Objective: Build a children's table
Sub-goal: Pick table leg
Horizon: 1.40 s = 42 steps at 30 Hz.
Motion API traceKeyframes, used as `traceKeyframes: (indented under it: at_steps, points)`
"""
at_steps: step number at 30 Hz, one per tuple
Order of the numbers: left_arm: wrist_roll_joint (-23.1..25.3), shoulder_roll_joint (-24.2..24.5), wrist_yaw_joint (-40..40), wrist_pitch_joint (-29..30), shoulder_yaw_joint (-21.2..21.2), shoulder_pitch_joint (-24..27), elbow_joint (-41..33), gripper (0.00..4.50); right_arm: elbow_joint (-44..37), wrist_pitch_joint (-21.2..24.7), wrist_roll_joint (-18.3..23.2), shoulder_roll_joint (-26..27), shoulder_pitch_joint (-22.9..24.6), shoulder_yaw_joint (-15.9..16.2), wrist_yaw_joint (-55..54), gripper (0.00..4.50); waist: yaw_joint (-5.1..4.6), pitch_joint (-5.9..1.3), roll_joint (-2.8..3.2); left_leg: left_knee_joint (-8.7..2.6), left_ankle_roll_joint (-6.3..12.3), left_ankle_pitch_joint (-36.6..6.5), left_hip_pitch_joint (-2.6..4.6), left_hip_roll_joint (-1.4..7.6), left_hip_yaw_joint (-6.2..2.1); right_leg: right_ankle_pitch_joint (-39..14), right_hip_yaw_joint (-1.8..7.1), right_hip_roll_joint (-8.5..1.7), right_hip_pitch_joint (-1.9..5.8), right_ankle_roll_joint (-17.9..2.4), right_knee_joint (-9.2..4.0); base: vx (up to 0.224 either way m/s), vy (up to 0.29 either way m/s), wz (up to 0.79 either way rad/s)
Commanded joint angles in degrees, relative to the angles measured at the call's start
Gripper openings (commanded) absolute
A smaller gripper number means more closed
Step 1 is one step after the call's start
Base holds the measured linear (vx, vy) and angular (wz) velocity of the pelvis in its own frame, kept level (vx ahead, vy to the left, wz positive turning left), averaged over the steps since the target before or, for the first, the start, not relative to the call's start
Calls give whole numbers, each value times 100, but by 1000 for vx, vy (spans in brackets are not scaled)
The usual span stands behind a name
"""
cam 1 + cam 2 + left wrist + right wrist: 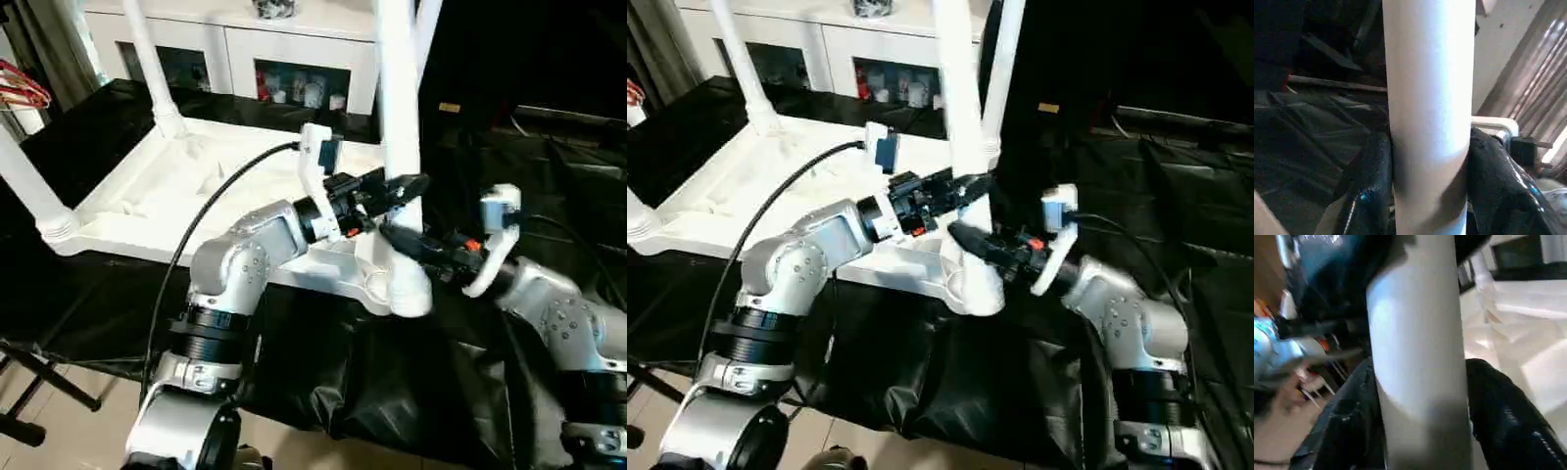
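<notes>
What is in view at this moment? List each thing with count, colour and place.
Tabletop: one, white, upside down on the black sheet.
Legs: four, white, three upright in the corner sockets; near right leg between both grippers.
Black sheet: one, under the tabletop.
Cabinet: one, white with glass doors, behind the tabletop.
Left gripper: black fingers either side of the near right leg.
Right gripper: black fingers either side of the same leg, lower down.
Forearms: two, silver, left, right.

White glass-doored cabinet [235,59] behind — black-draped bench [411,382].
</notes>
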Motion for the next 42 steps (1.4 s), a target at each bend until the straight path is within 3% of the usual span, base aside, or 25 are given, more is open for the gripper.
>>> traceKeyframes:
  at_steps: [1,6,7,9,12,18,32,33,42]
  points:
    - [119,106,-114,-139,-103,-69,-242,187,-109,-111,-319,-132,-121,124,-217,300,-6,-426,-108,-378,246,-423,90,275,-121,-1366,342,-561,331,-639,-479,0,0,0]
    - [291,302,-202,-226,-251,-156,-251,187,-262,-37,-503,-220,-197,297,-361,301,-8,-426,-90,-374,265,-426,93,274,-118,-1229,351,-556,332,-694,-464,0,0,0]
    - [356,364,-213,-243,-305,-208,-216,187,-320,-23,-523,-228,-221,329,-391,301,-5,-431,-55,-371,260,-440,103,276,-120,-1208,352,-558,326,-709,-457,0,0,0]
    - [394,406,-219,-242,-337,-244,-190,187,-364,-29,-551,-243,-235,370,-398,301,-9,-429,-65,-375,242,-476,110,278,-115,-1170,351,-552,324,-746,-454,0,0,0]
    - [477,479,-304,-348,-435,-339,-99,187,-503,-170,-851,-368,-206,736,-413,301,-4,-427,-59,-373,203,-499,96,277,-125,-1164,351,-556,340,-730,-456,0,0,0]
    - [537,529,-347,-361,-531,-379,-74,187,-396,-149,-1080,-372,-209,979,-521,301,-8,-433,-42,-371,188,-537,102,277,-125,-1137,351,-556,335,-791,-451,0,0,0]
    - [596,618,-432,-342,-646,-340,-88,187,-357,-163,-1094,-295,-210,1066,-559,301,-9,-438,-45,-368,203,-553,106,284,-126,-1005,355,-553,342,-873,-427,0,0,0]
    - [595,625,-436,-344,-659,-332,-94,187,-364,-168,-1086,-300,-201,1080,-551,274,-6,-440,-47,-365,203,-549,105,282,-125,-1003,356,-556,343,-874,-427,0,0,0]
    - [597,616,-452,-334,-685,-323,-103,186,-292,-170,-1130,-329,-171,1206,-461,204,-4,-444,-60,-357,225,-484,100,280,-120,-950,359,-558,347,-894,-412,0,0,0]
